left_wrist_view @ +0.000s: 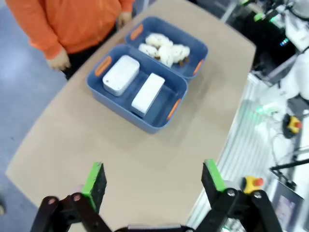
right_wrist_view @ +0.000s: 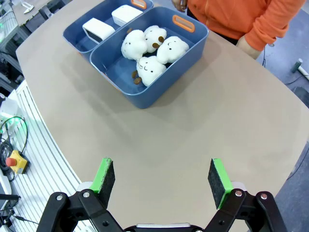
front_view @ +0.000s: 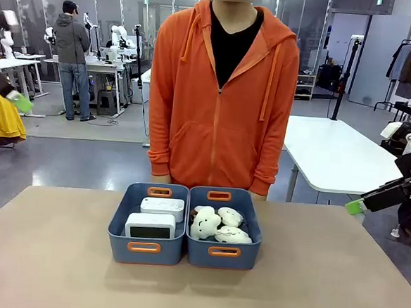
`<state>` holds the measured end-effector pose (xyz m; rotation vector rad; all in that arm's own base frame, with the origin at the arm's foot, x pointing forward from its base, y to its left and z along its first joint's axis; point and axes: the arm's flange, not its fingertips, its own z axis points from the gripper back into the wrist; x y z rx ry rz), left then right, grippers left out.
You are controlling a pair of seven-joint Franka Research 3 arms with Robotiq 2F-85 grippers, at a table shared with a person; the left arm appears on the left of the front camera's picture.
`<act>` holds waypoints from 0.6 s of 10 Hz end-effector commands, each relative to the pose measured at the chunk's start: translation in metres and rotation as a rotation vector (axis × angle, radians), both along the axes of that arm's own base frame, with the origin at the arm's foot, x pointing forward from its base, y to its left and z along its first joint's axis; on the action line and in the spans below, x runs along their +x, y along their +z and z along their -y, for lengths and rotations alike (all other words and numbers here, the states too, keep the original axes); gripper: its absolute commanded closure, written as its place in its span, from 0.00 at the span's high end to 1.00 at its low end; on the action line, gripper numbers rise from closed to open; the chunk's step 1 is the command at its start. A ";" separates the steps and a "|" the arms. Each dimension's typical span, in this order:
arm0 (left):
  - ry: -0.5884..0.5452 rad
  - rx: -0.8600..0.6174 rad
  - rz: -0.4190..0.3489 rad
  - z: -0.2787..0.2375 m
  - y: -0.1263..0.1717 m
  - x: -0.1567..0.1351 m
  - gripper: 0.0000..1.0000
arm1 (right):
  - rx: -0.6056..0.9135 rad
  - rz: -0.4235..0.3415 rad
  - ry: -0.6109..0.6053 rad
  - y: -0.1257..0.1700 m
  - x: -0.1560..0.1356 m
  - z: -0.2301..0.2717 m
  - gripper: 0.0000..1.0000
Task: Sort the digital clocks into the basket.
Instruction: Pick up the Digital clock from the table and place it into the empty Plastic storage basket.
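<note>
In the front view, a green-padded fingertip of the left gripper (front_view: 22,103) showed at the far left edge, upper half of the frame, well above the table (front_view: 56,270); from there its spread could not be told. The left wrist view settled it: the left gripper's fingers (left_wrist_view: 94,180) rose from the bottom edge wide apart with nothing between them, bare table beneath.

Just left of centre in the front view sat the basket (front_view: 148,224), a blue bin with orange-rimmed handle slots, and both digital clocks lay inside it. The clock with the grey-green screen (front_view: 150,225) rested at the nearer end, the other white clock (front_view: 163,208) just behind it toward the person. In the left wrist view the same basket (left_wrist_view: 136,87) lay in the upper middle of the frame with the two clocks side by side in it.

Touching its right side stood the second blue bin (front_view: 223,228), holding the cream cloud-shaped toys (front_view: 219,224) in a cluster. The person in an orange hoodie (front_view: 222,92) stood directly behind both bins at the far edge.

At the right edge of the front view, mid-height, the right gripper (front_view: 355,206) hung off the table's side. In the right wrist view the right gripper's green pads (right_wrist_view: 105,175) stood released, far apart, over bare table, with the toys' bin (right_wrist_view: 149,58) in the upper middle.
</note>
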<state>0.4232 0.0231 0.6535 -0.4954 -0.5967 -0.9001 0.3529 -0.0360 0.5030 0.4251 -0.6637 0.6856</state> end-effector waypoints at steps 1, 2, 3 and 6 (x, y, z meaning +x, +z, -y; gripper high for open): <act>0.022 -0.056 0.083 0.019 -0.041 -0.012 1.00 | -0.005 -0.007 -0.001 0.001 -0.002 0.000 0.98; 0.000 0.000 0.000 0.000 0.000 0.000 1.00 | -0.005 -0.007 -0.001 0.001 -0.002 0.000 0.98; 0.000 0.000 0.000 0.000 0.000 0.000 1.00 | -0.005 -0.007 -0.001 0.001 -0.002 0.000 0.98; 0.000 0.000 0.000 0.000 0.000 0.000 1.00 | -0.005 -0.007 -0.001 0.001 -0.002 0.000 0.98</act>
